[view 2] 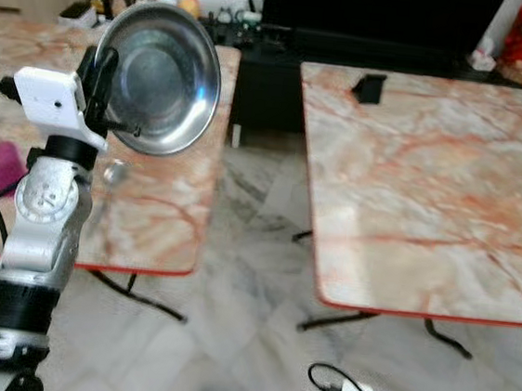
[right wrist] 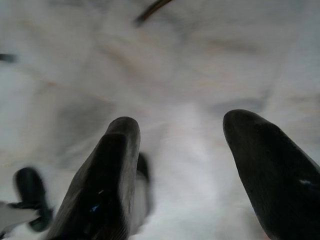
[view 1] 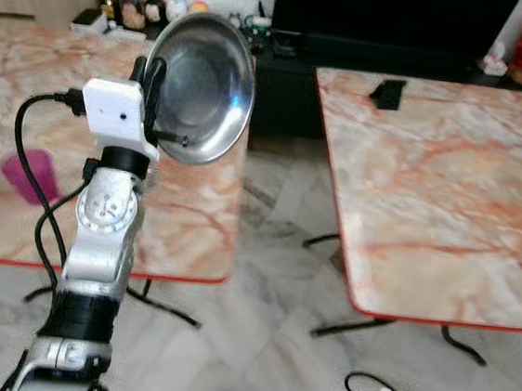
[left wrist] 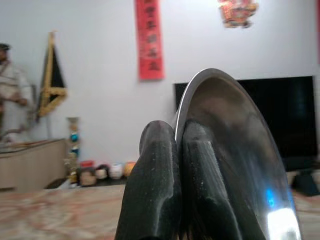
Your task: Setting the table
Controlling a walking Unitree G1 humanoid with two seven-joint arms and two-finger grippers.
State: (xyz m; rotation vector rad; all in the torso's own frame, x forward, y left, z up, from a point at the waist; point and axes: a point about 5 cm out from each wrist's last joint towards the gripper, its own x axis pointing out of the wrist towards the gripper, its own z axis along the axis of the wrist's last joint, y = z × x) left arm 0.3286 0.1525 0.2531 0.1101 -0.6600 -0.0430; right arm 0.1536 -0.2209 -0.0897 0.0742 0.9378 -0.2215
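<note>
Left gripper (view 1: 151,100) clamped on steel bowl (view 1: 202,87) rim, raised at 10 o'clock. Right gripper (right wrist: 182,165) spread, empty, hanging low. Early stage: bowl not yet placed; right table (view 1: 448,196) at 2 o'clock almost bare.

bowl (view 1: 202,87): shiny steel, held on edge, hollow facing the camera
place: raised above left table (view 1: 192,226), rim pinched
</note>
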